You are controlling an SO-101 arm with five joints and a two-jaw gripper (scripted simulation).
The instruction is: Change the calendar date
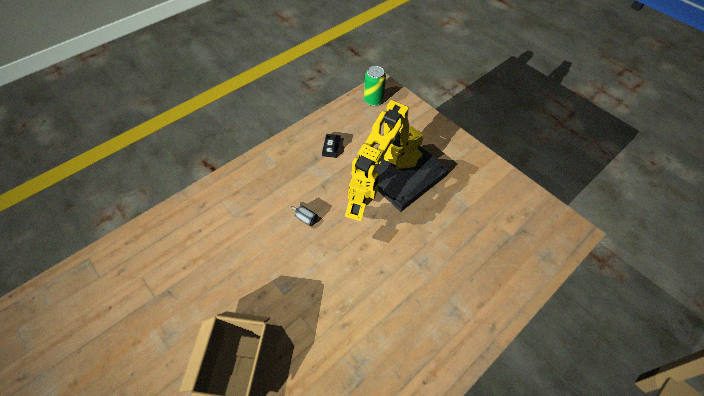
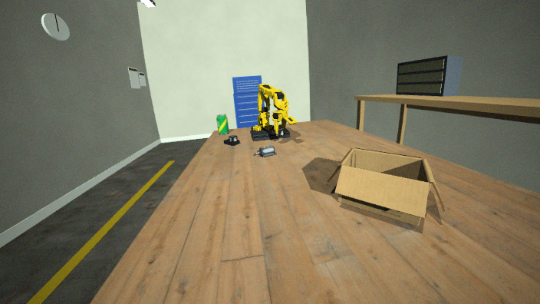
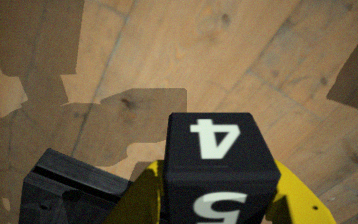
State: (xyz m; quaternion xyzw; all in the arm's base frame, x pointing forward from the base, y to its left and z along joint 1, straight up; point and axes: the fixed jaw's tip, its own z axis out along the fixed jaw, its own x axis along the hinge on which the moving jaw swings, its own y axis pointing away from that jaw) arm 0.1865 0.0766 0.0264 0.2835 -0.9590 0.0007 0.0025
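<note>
Currently, one black cube [image 2: 281, 133] [image 3: 220, 147] is gripped between the yellow fingers [image 2: 276, 127], outside the tray; the wrist view has a white 4 and a white 5 on two adjoining faces, both upside down there. It is near the front of the arm's black base [image 1: 410, 197] [image 2: 258, 137] [image 3: 82, 172], while the yellow arm [image 1: 378, 138] [image 2: 274, 91] arches above. Well apart from it, the dark calendar tray [image 1: 326, 153] [image 2: 225, 142] rests on the desk [image 1: 363, 288] [image 2: 246, 213] [image 3: 210, 55] with the other black cube [image 1: 330, 142] [image 2: 233, 138]; its digits are too small to read surely. A grey metal cylinder [image 1: 305, 214] [image 2: 267, 150] lies nearby, with a thin shaft at one end. Behind the tray, a green and yellow can [image 1: 373, 88] [image 2: 222, 123] stands upright near the desk's corner. Farthest out on the desk is an open cardboard box [image 1: 198, 352] [image 2: 382, 189].
</note>
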